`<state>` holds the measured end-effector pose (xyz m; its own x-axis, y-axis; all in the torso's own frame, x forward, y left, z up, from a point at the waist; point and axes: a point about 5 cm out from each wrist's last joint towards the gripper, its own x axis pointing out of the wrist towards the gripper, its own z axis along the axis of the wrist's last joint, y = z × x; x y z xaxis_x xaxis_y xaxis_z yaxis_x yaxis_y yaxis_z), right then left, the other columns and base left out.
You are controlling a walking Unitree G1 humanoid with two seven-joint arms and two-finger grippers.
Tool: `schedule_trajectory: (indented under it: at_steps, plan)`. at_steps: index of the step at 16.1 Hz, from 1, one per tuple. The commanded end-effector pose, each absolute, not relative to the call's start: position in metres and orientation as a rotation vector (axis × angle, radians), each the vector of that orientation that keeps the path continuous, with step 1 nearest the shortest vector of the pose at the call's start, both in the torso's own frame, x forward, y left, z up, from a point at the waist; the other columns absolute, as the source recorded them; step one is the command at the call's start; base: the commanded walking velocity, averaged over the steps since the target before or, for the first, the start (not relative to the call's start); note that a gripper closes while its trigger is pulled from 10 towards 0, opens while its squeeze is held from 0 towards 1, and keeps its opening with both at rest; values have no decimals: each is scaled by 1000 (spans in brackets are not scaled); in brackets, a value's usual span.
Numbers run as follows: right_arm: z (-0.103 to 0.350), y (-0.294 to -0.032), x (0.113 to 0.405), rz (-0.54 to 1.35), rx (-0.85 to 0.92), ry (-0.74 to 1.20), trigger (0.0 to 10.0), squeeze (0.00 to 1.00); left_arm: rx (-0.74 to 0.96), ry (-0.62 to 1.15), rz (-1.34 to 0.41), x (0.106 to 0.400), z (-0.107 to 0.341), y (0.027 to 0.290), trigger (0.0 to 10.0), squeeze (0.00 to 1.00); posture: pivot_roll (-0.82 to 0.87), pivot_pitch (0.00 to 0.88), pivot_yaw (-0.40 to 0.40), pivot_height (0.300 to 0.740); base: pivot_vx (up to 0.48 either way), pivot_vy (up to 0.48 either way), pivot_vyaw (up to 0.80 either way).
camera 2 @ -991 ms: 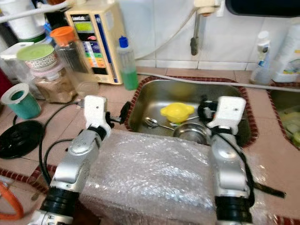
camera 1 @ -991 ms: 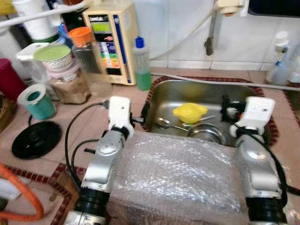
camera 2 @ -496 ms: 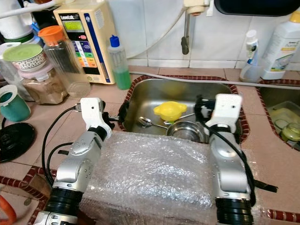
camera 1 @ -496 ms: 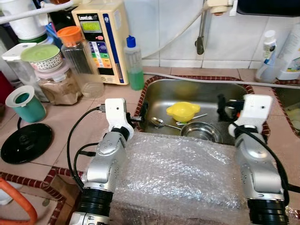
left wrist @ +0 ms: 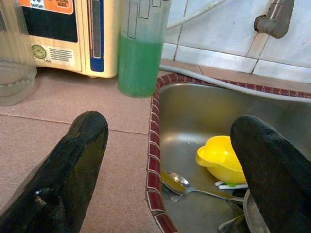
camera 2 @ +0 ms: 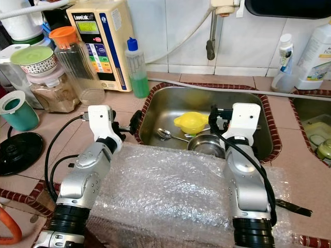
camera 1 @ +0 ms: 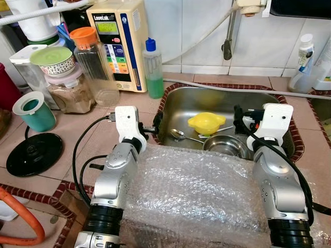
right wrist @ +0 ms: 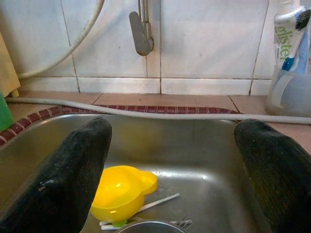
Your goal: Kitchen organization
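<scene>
Left eye view: the yellow cup (camera 1: pixel 207 123) sits upright in the sink (camera 1: pixel 178 106), beside a spoon (camera 1: pixel 180 135) and a steel bowl (camera 1: pixel 225 146). Over the last second the right gripper (camera 1: pixel 239 118) has edged inward toward the cup, while the left gripper (camera 1: pixel 156 125) has shifted at the sink's rim; both are spread wide and hold nothing, so a pick-up looks near. Around lies a pink tiled worktop (camera 1: pixel 67 134) with a soap bottle (camera 1: pixel 153 70), jars (camera 1: pixel 70 88) and a white tiled wall (camera 1: pixel 201 31).
</scene>
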<state>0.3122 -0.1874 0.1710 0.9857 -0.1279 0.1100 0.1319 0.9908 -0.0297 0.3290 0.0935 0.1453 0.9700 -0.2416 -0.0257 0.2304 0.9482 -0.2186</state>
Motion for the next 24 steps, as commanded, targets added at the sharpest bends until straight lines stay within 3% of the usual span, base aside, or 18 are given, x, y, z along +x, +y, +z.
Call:
schedule_trajectory:
  at_steps: [1, 8, 24]
  plan:
    - [172, -184, 311, -123, -32, -108, 10000, 847, -206, 27, -249, 330, 154, 95, 10000, 0, -68, 0, 131, 740, 0, 0, 0]
    - [175, -184, 309, -128, -4, -122, 10000, 843, -202, 30, -254, 332, 157, 97, 10000, 0, -66, 0, 140, 740, 0, 0, 0]
    - [183, -187, 309, -128, -24, -150, 10000, 843, -189, 29, -265, 332, 159, 96, 10000, 0, -66, 0, 136, 740, -284, 0, 0]
